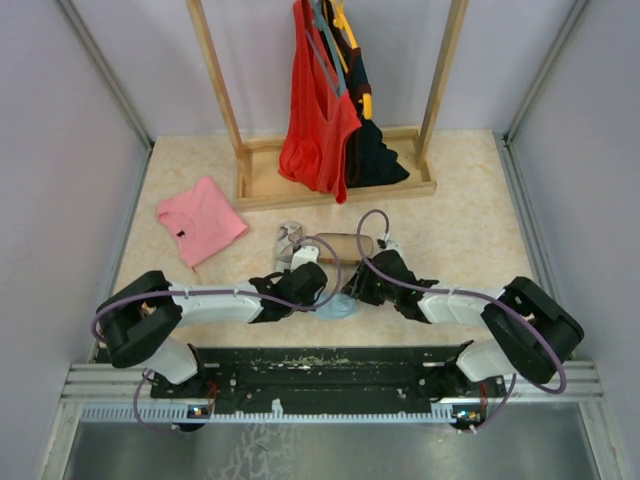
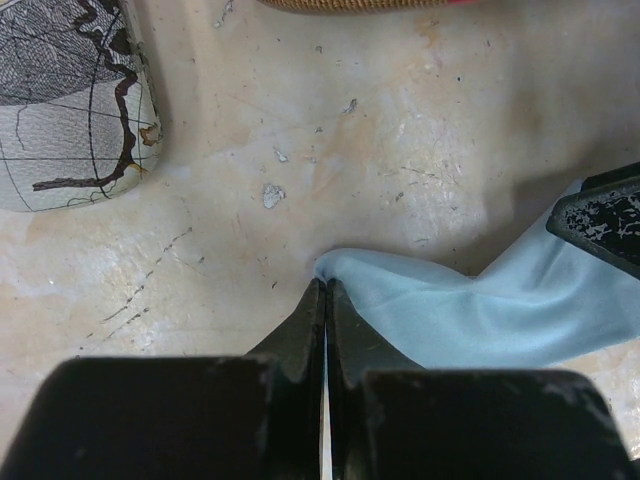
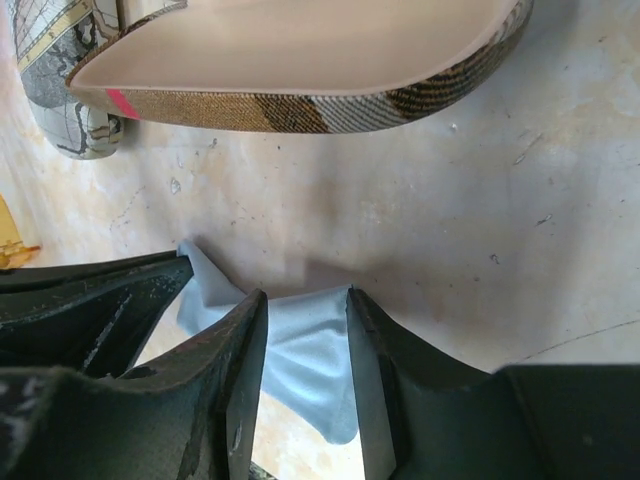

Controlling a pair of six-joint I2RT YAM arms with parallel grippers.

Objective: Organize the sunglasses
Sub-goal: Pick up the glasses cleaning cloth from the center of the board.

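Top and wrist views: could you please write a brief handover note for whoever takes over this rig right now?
Left gripper: shut, pinching a corner of the light blue cloth against the table.
Right gripper: jaws open, straddling another part of the cloth, not clamped on it.
Brown case: lies just beyond the cloth and shows a pale inside, so it seems open. A map-print case sits beside it.
Sunglasses: I cannot make them out in any view.
Done: the cloth is gripped at one corner.
Left: find the sunglasses, finish with the cloth and stow everything away.
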